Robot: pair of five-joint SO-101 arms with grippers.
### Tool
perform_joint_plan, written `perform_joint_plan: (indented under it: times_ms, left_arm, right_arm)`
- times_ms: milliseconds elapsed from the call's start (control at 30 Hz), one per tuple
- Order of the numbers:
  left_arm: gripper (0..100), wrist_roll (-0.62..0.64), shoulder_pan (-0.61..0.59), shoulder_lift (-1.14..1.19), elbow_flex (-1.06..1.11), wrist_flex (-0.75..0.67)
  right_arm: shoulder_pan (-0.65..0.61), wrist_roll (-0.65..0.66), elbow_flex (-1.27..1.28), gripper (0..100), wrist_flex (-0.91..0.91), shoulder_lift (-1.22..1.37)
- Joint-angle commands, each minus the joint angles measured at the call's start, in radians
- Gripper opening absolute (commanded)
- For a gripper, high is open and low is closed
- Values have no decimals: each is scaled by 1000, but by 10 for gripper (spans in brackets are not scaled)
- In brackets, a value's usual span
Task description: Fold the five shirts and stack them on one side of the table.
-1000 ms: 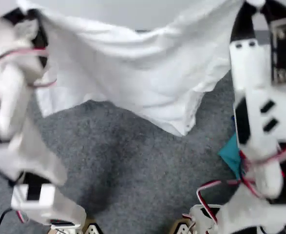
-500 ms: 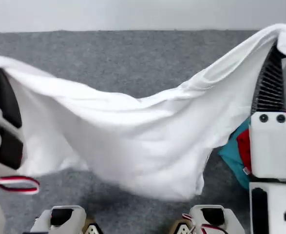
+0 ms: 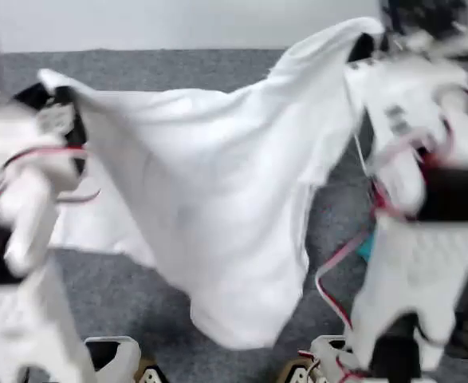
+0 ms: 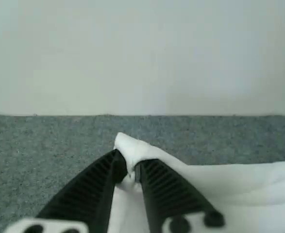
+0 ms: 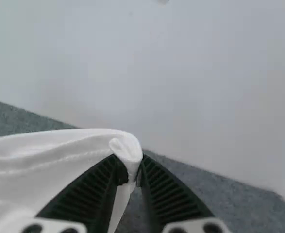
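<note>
Above the table [image 3: 178,72], left gripper [image 4: 128,167] and right gripper [image 5: 130,170] each pinch an edge of the white shirt [image 3: 218,207].

White shirt [image 3: 218,199] hangs spread in air, corners pinched.

A grey, felt-like table top [image 3: 178,70] runs back to a plain pale wall [image 3: 178,24]

table: grey carpet-like covering [image 3: 178,68] (speckled) | backdrop: plain pale wall [image 4: 142,53] | light: soft, even
</note>
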Motion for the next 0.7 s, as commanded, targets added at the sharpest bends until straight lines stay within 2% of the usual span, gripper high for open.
perform_joint_plan:
  times_ms: [0,167,267,333,500,667]
  left_arm:
    - [13,-48,-2,-12,326,-311]
    - [13,-103,-2,147,664,-816]
    - [13,-98,-2,336,723,-1126]
    - [13,-100,0,488,684,-1221]
    - [13,-100,0,824,453,-1217]
    - [13,-104,-12,887,334,-999]
  right_arm:
    - [13,-5,52,10,-156,131]
    - [12,-3,51,10,-305,323]
    - [10,32,51,10,-337,378]
    - [4,71,51,10,-338,386]
    - [-13,130,51,10,-272,355]
    - [-76,138,51,10,-27,288]
